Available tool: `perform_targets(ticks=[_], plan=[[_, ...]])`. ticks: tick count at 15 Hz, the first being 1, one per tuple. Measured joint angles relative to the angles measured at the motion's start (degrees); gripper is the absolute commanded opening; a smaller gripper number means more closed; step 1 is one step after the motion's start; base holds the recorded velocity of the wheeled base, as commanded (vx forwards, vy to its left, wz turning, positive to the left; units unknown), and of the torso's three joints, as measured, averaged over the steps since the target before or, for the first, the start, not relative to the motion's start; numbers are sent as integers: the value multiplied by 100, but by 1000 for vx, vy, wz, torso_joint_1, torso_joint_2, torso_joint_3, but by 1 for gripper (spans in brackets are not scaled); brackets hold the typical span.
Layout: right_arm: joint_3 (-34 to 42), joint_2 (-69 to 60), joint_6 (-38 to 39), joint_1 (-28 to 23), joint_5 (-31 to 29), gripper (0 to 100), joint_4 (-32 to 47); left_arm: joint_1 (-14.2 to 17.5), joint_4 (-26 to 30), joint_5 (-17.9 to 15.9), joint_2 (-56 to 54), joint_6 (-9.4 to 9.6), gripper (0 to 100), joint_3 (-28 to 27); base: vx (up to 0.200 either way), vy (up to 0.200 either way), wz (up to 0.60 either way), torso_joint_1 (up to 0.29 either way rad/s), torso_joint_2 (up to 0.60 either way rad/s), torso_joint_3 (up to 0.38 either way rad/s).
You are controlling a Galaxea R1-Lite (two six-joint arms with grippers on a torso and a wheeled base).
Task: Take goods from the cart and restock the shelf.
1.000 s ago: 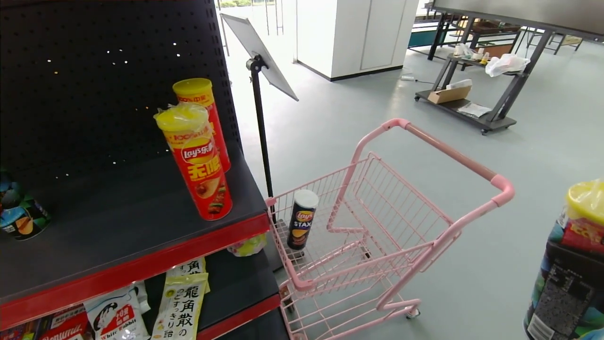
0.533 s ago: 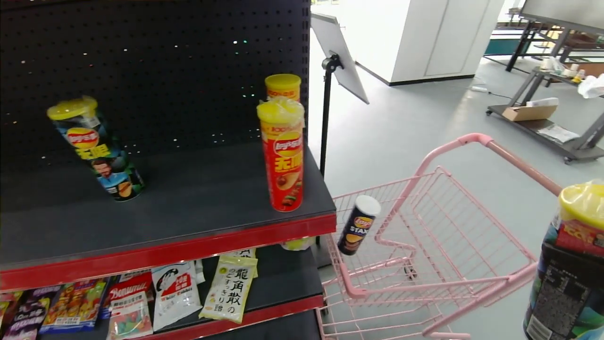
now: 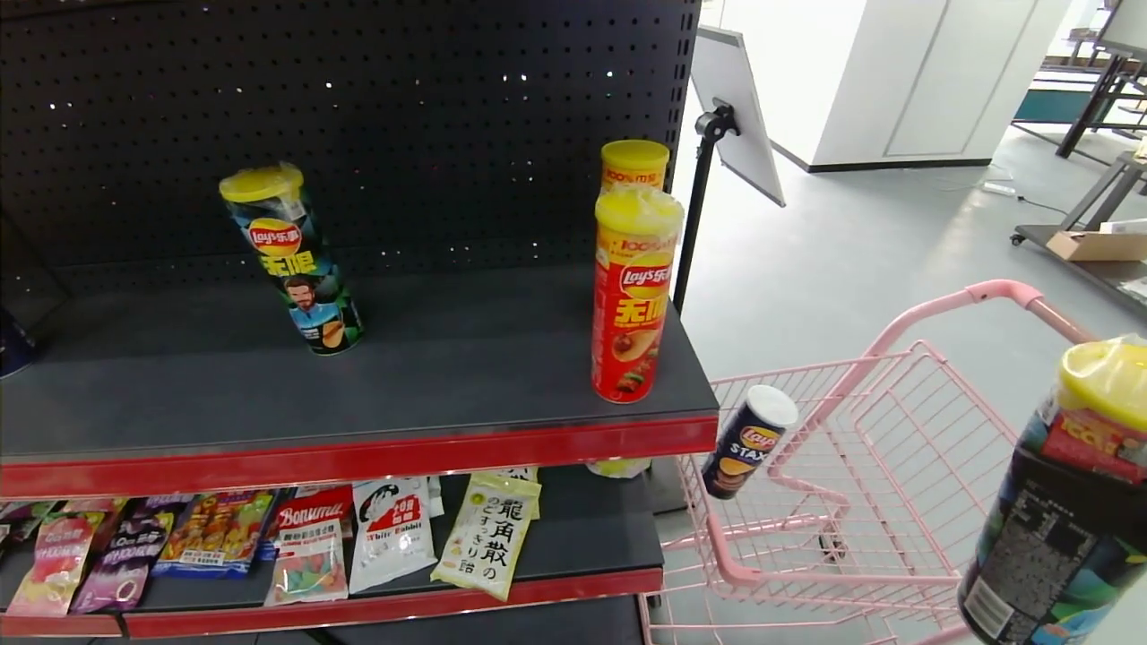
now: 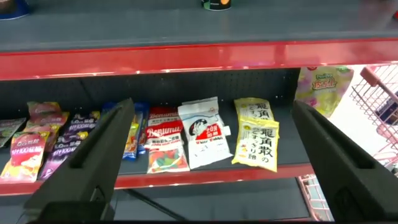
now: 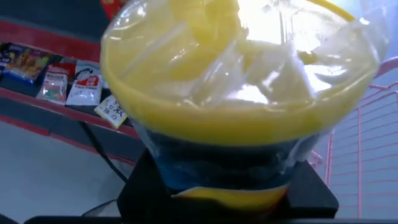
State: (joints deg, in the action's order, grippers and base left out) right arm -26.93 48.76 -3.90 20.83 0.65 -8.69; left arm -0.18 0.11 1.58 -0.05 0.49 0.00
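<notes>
Lower right of head frame, nearest: dark chip can [image 3: 1053,502], yellow lid under crinkled clear wrap, tilted, clamped by the right gripper [image 5: 227,183]; black jaws press both sides of its body, and the can's base is cut off by the frame edge. Left gripper [image 4: 211,155] has jaws spread wide with nothing between, facing snack bags [image 4: 202,134]. Farther back, centre right: pink cart [image 3: 896,430] holding a small dark can [image 3: 748,441], then the shelf [image 3: 358,457] with a red can [image 3: 632,300] and a dark can [image 3: 291,260].
</notes>
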Motion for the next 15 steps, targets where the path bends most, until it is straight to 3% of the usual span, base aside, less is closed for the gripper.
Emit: perform_targets(ticks=[2, 4, 7, 15], plan=[[358, -4, -11, 2, 149, 0, -439, 5, -4, -4, 0, 2, 100, 0, -200, 0, 0, 10, 7, 2], [496, -9, -17, 6, 219, 0, -457, 5, -1, -2, 0, 2, 100, 0, 0, 0, 0, 0, 0, 0], [607, -26, 2, 66, 1229, 0, -501, 11, -1, -2, 0, 11, 100, 0, 0, 200, 0, -2, -6, 7], [640, -135, -28, 112, 1525, 0, -488, 2, -1, -4, 0, 5, 100, 0, 0, 200, 0, 3, 4, 2]])
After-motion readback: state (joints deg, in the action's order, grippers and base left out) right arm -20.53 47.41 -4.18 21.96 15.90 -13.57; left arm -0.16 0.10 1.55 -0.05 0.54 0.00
